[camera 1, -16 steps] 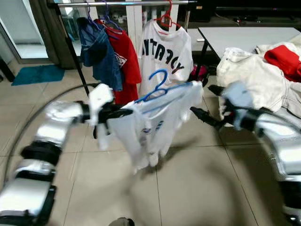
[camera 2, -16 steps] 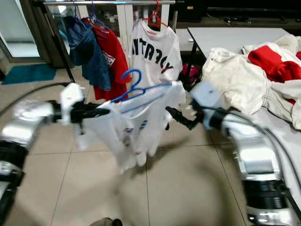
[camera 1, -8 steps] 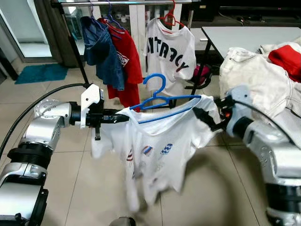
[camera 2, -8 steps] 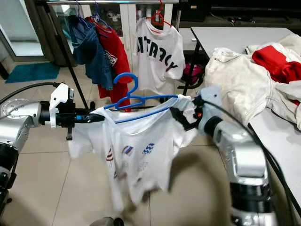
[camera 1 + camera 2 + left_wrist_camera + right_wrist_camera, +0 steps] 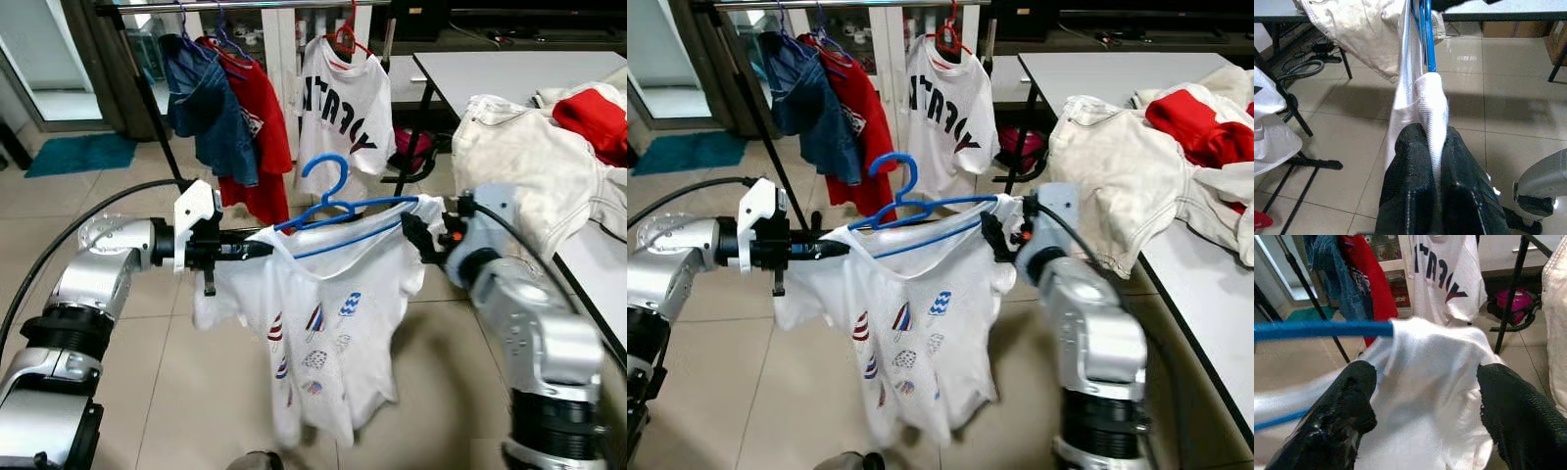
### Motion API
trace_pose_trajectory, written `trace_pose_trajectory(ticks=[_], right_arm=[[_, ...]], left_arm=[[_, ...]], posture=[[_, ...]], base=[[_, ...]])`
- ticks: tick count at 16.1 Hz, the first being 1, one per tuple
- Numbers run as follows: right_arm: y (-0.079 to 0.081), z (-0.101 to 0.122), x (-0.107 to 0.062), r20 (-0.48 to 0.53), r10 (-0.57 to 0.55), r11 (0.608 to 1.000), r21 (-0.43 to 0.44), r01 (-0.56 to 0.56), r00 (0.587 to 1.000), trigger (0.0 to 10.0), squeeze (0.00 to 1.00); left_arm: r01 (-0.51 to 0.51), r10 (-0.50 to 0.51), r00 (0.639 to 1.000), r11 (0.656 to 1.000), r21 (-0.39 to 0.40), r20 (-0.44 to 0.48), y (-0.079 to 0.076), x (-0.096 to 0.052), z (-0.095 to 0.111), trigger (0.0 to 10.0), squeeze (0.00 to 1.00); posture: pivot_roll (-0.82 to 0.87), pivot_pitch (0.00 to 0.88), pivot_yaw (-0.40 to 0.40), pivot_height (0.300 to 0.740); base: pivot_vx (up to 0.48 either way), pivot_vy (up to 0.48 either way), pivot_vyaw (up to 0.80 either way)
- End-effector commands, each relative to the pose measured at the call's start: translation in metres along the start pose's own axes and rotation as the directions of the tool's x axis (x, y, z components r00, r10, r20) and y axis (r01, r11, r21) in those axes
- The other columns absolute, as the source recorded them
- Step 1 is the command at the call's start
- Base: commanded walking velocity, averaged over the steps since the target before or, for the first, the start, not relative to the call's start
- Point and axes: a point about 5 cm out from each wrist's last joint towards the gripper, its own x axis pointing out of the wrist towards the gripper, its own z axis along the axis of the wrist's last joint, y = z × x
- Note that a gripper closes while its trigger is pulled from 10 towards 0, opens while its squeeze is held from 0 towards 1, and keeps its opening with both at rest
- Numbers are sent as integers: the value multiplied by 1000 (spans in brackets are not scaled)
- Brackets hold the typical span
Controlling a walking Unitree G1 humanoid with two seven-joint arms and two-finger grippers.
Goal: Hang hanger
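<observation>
- We hold a blue hanger [image 5: 338,201] with a white T-shirt [image 5: 323,323] draped on it, out in front of the clothes rack [image 5: 245,6] and below its rail.
- Our left gripper [image 5: 257,249] points right, toward the right gripper, from the left side of the hanger; in the left wrist view its two black fingers [image 5: 1408,161] are pressed together on the shirt's left shoulder, with the blue hanger bar running on just beyond them.
- Our right gripper [image 5: 416,235] sits at the hanger's right end; in the right wrist view its fingers [image 5: 1349,401] stand wide apart with the shirt's right shoulder cloth lying between them, clamping nothing.
- The hanger's hook points up, well short of the rail.
- On the rack hang a blue garment [image 5: 211,108], a red shirt [image 5: 265,117] and a white lettered shirt [image 5: 343,98] on a red hanger [image 5: 345,37].
- To the right of the rack stands a table [image 5: 500,69] with a pile of clothes [image 5: 529,147].
</observation>
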Motion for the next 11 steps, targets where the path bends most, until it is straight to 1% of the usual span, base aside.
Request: trace_pose_trajectory(ticks=[1,2,3,4,7,11], right_arm=[[4,10,1,41,-11,1000,-3,11,999,1451,0],[10,11,3,42,-19,1000,7,19,999,1451,0],[12,11,4,41,-29,1000,0,29,999,863,0],[13,10,5,40,-38,999,-5,38,998,0,0],[12,8,7,30,-54,998,-37,55,998,0,0],[12,7,8,24,-58,997,-49,59,998,0,0]], left_arm=[[-7,6,1000,999,36,14,1,1,8,0,0],[-8,8,1000,999,34,13,1,2,7,0,0],[-9,9,1000,999,34,13,1,3,7,0,0],[-9,9,1000,999,34,13,0,4,7,0,0],[-16,16,1000,999,34,11,1,4,6,0,0],[-21,20,1000,999,34,12,2,5,5,0,0]], posture=[[-189,0,56,740],[-189,0,56,740],[-186,0,55,740],[-186,0,55,740],[-185,0,51,740],[-186,0,48,740]], base=[[0,0,0],[0,0,0],[0,0,0],[0,0,0],[0,0,0],[0,0,0]])
